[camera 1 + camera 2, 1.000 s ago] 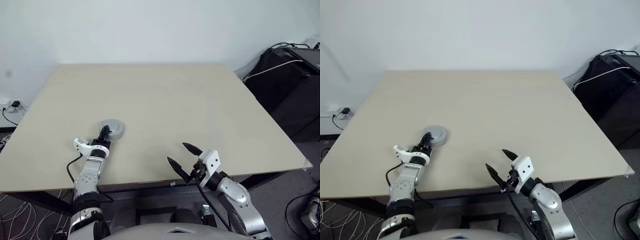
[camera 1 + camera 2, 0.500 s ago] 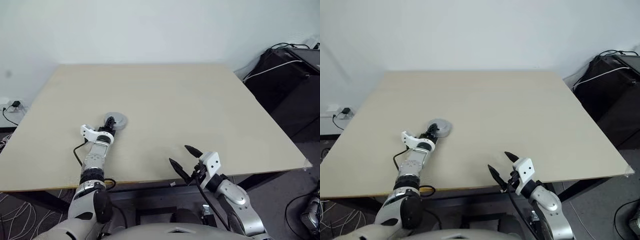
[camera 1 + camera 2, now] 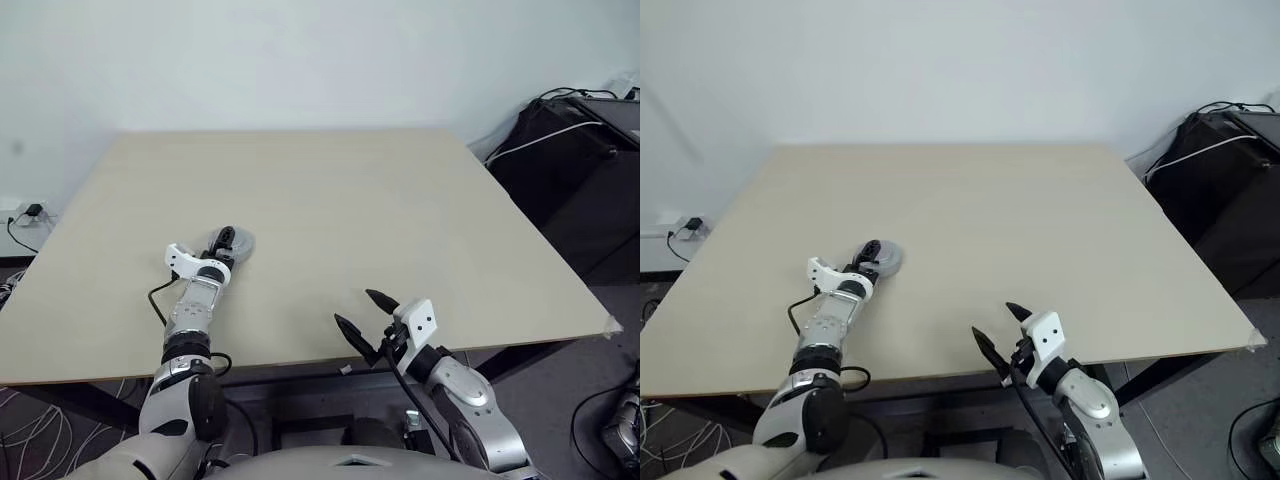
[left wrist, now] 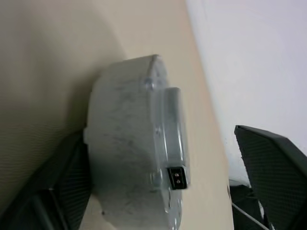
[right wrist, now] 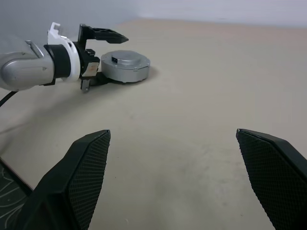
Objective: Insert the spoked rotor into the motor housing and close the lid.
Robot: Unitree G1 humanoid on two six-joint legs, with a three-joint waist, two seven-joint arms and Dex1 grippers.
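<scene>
Since a second ago my left gripper [image 5: 103, 48] is reaching further forward, jaws now spreading wide around the lid [image 5: 125, 65], one finger above, one beside. I'm holding the right gripper [image 3: 365, 318] open near the table [image 3: 400, 210] edge. Black equipment [image 3: 580, 160] is sitting right.

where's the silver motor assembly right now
In the head views the silver motor assembly lies flat on the table, on its left half, between the open fingers of the left gripper, well away from the right gripper.
</scene>
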